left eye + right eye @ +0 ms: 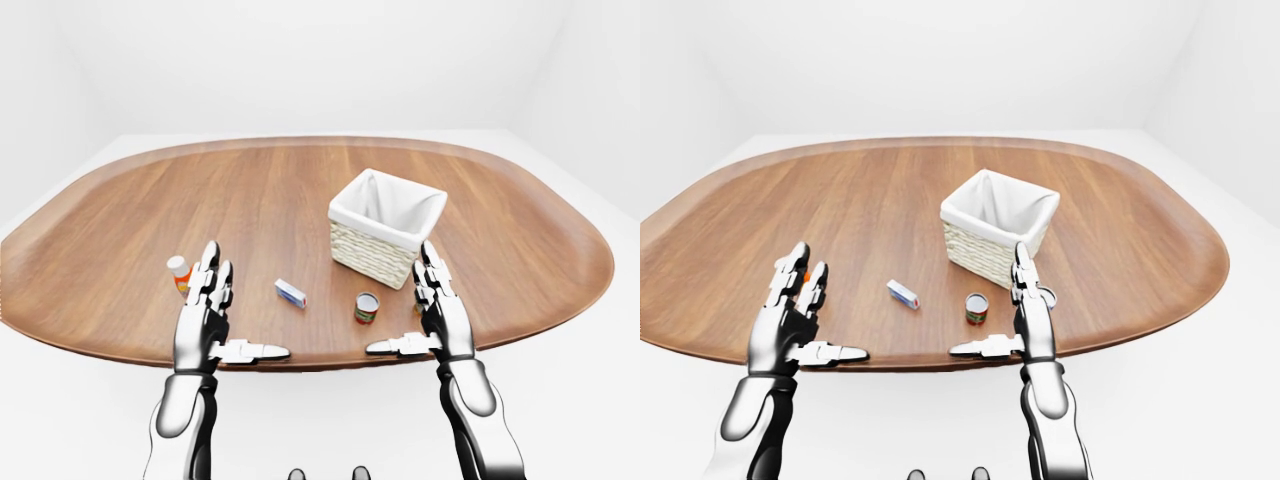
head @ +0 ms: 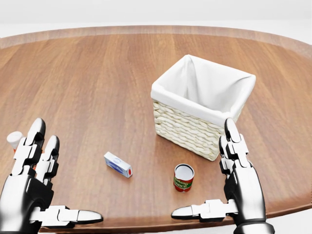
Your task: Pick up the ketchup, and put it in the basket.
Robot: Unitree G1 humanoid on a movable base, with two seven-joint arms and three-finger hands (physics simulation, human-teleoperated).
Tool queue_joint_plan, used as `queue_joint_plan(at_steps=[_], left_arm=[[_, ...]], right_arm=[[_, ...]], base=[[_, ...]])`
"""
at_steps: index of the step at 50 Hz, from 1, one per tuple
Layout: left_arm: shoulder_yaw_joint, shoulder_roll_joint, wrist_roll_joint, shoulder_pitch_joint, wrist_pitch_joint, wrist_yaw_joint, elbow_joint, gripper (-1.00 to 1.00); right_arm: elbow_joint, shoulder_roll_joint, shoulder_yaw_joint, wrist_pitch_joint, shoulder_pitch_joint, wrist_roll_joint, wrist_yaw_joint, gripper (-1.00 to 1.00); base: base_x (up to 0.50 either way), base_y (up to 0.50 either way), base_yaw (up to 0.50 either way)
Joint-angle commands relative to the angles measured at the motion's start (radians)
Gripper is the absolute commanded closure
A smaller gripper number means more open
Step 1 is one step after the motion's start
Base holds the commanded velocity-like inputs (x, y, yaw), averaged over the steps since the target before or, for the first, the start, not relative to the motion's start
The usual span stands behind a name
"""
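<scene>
The ketchup bottle (image 1: 179,271), orange with a white cap, stands near the left of the wooden table (image 2: 97,73). In the head view only its cap (image 2: 13,138) shows, the rest hidden behind my left hand's fingers (image 2: 30,148). My left hand (image 2: 61,178) is open, fingers upright and thumb pointing right, just on the near side of the bottle and not around it. The wicker basket (image 2: 187,129) with a white liner sits right of centre. My right hand (image 2: 204,170) is open below the basket's right corner and holds nothing.
A small white-and-blue box (image 2: 118,164) lies between the hands. A red-labelled can (image 2: 183,177) stands below the basket, left of my right hand. A second small can (image 1: 1046,295) peeks out beside my right hand. The table's near edge runs just under both thumbs.
</scene>
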Motion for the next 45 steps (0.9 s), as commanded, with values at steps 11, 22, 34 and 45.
queue_joint_plan(at_steps=[11, 22, 34, 45], left_arm=[[0.004, -0.002, -0.005, 0.002, 0.0, 0.003, -0.011, -1.0], [0.001, -0.001, -0.005, 0.006, 0.0, -0.007, -0.016, -1.0], [0.006, -0.001, -0.007, -0.01, 0.0, 0.001, 0.007, -1.0], [0.001, 0.0, 0.003, -0.002, 0.0, 0.006, -0.007, -1.0]], right_arm=[[0.029, 0.0, -0.005, -0.037, -0.005, -0.01, -0.01, -1.0], [0.029, -0.001, -0.005, -0.042, 0.0, -0.036, -0.014, -1.0], [0.045, 0.004, -0.004, -0.042, -0.013, -0.054, -0.038, -1.0], [0.039, 0.007, -0.015, -0.013, -0.026, -0.033, -0.058, -1.0]], base=[[0.16, 0.0, 0.0], [0.0, 0.21, 0.0], [0.0, 0.43, 0.0], [0.0, 0.0, 0.0]])
